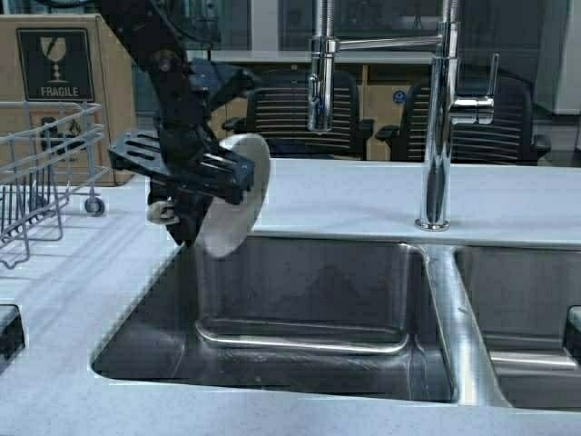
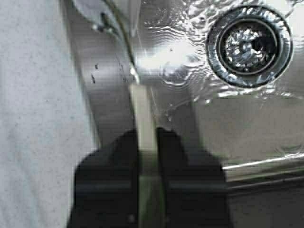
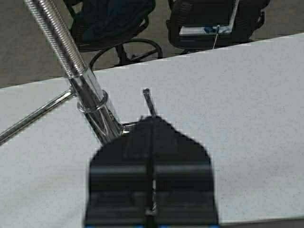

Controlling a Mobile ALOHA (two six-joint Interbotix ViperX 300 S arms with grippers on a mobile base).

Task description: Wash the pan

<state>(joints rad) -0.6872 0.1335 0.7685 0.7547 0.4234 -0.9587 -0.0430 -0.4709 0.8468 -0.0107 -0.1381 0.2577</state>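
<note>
The left gripper clamps the pan by its handle, tilted on edge over the left basin's left rim, while the right gripper, pinching the faucet lever, works near the worktop's back edge.

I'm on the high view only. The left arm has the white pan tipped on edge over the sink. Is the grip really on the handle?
Observer: Yes. The left wrist view shows the left gripper with its jaws shut on the handle of the pan.
Operator: Any water down there?
Observer: A thin sheet of water ripples around the drain.
Operator: And the right arm?
Observer: The right gripper has its jaws shut on nothing. It points toward the faucet without touching it.
</note>
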